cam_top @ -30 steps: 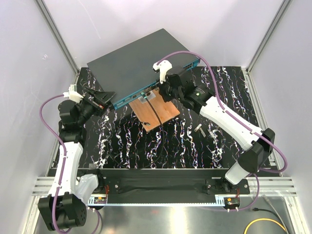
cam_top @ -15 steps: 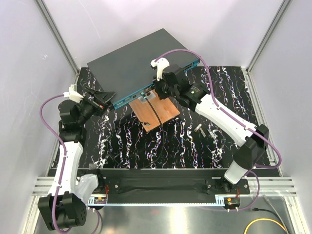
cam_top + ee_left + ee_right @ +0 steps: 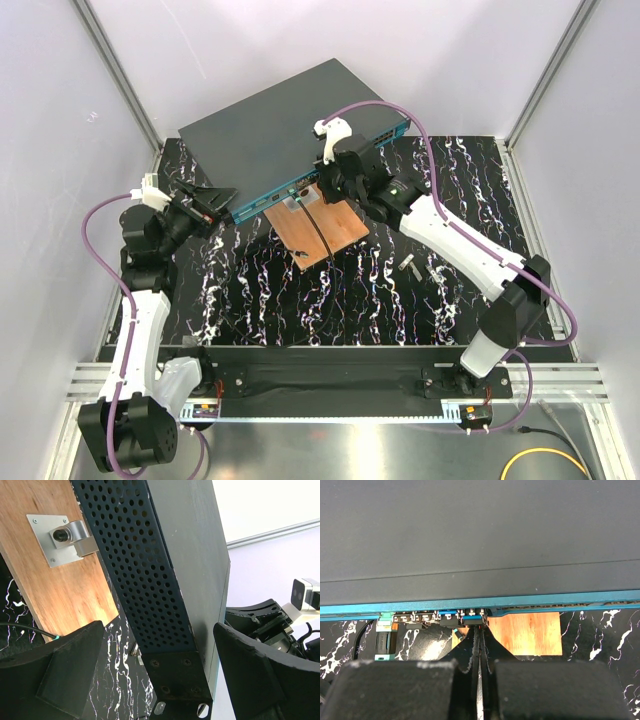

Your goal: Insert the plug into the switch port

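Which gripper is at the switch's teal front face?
The right gripper, shut right at the ports of the switch. The left gripper is instead open astride the perforated side.

My arms (image 3: 135, 340) are white shells with black joints (image 3: 143, 250); purple cables (image 3: 84, 238) loop alongside, and my fingers (image 3: 70, 670) are matte black wedges.

Pale lilac walls (image 3: 480, 50) box in a black, white-veined table (image 3: 300, 300) — aluminium rail (image 3: 90, 380) and brushed metal sheet (image 3: 350, 450) in front.
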You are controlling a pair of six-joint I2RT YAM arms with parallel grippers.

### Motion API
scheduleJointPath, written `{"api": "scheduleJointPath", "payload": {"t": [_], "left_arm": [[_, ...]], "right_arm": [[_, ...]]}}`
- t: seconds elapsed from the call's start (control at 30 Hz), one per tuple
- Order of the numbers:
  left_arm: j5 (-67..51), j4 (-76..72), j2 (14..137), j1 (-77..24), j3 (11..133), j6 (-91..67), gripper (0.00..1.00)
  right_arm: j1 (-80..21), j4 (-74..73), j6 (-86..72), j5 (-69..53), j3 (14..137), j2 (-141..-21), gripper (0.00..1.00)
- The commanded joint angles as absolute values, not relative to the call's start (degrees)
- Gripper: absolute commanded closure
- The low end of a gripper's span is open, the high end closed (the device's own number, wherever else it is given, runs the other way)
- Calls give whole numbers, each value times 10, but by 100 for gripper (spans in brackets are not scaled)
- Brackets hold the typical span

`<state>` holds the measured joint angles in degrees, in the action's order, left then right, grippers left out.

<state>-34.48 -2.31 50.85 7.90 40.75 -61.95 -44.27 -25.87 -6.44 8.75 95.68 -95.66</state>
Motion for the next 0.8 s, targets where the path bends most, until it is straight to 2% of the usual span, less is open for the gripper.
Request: {"api": "scheduleJointPath", "payload": {"t": [0.0, 0.43, 0.63, 0.77], "left_arm": [[-350, -56, 508, 74, 408, -610, 2], [-342, -35, 509, 57, 411, -584, 5], [-340, -26, 510, 56, 418, -577, 5], [-343, -2, 511, 58, 443, -560, 3]], "right_arm": [[-438, -111, -70, 128, 999, -976, 100], [-439, -133, -69, 96, 1070, -1008, 100], [-439, -153, -46, 80, 1054, -998, 100], [-438, -189, -27, 76, 1013, -957, 89]]}}
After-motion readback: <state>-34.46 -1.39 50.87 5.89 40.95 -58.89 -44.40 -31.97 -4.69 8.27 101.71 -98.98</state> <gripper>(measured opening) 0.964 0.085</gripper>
